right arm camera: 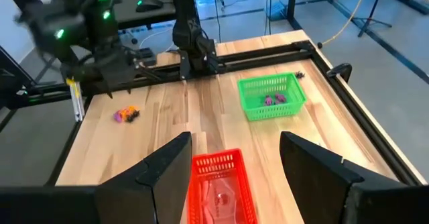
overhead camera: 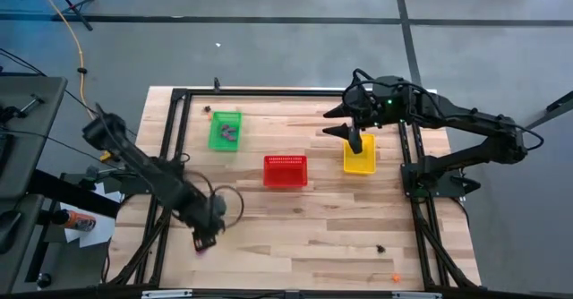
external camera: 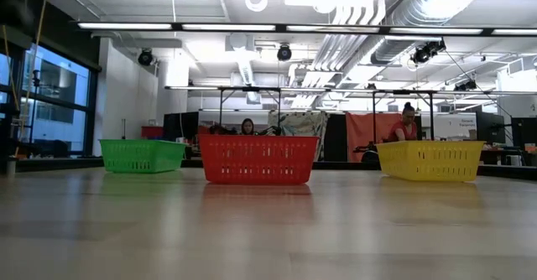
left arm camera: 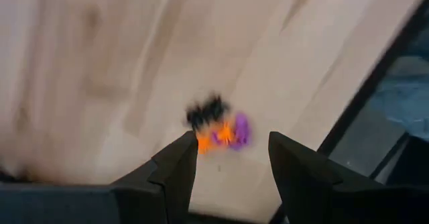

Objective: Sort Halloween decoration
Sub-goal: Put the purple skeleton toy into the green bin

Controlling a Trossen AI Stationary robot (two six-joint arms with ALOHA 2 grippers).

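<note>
Our left gripper (left arm camera: 228, 167) hung with fingers parted and empty over a small clump of purple, orange and black trinkets (left arm camera: 218, 127) near the table's left rail (overhead camera: 175, 138). We judged a straight descent best, jaws straddling one piece. Our right gripper (overhead camera: 355, 142) waited partly open above the yellow basket (overhead camera: 360, 162).

A pale wooden table (overhead camera: 295, 227) stands on a grey floor (overhead camera: 269, 48) crossed by dark lines. Beyond it, white ducts (external camera: 361, 16) and strip lights (external camera: 168, 26) run under the ceiling, with windows (external camera: 59, 95) at one side. Two people (external camera: 248, 127) sit far back.
</note>
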